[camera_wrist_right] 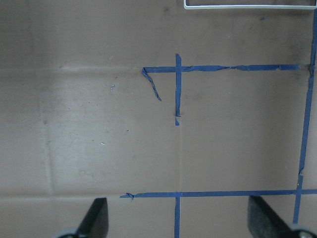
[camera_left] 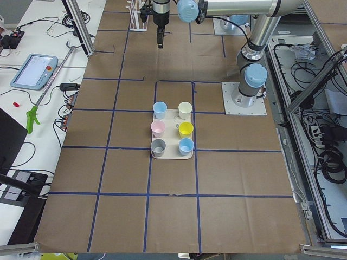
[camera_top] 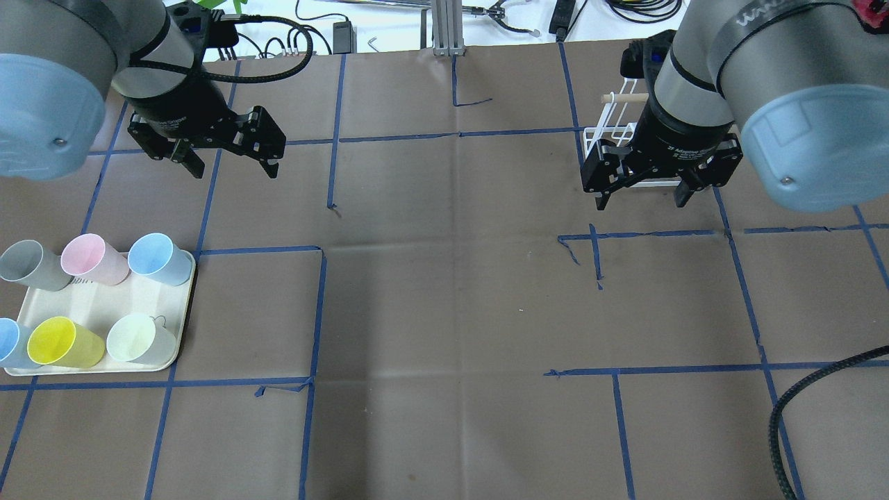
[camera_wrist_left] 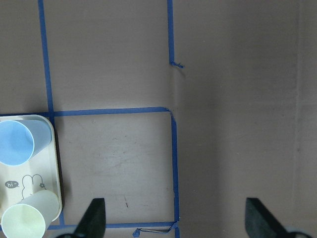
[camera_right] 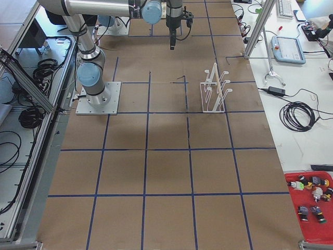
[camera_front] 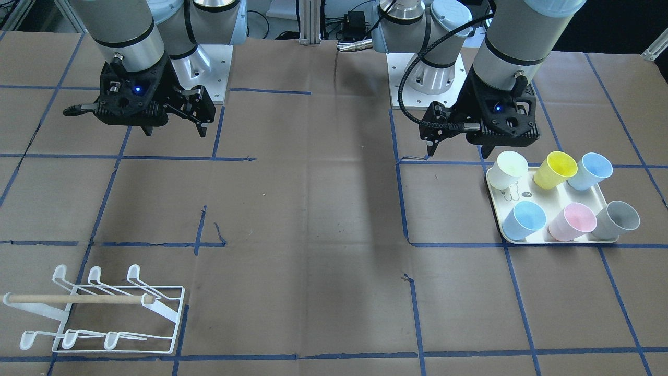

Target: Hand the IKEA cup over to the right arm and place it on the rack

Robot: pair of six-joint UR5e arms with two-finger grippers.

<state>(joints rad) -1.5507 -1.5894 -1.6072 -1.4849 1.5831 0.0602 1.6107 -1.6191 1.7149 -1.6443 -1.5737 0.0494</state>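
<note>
Observe both arms raised off the surface (camera_top: 451, 312) with wrists pointing straight down: left tool (camera_top: 235, 167) spread wide and empty, just beyond the tray (camera_top: 104, 305); right tool (camera_top: 642, 200) likewise wide and empty, near the rack (camera_front: 78, 298). Find six pastel cups (camera_front: 527, 219) upright on the tray, none gripped, well apart from the rack at the opposite end. Read "hi" beside a rabbit drawing (camera_wrist_left: 30, 182) on the tray floor, and "2F Adaptive", partly legible, on the right tool's body.
</note>
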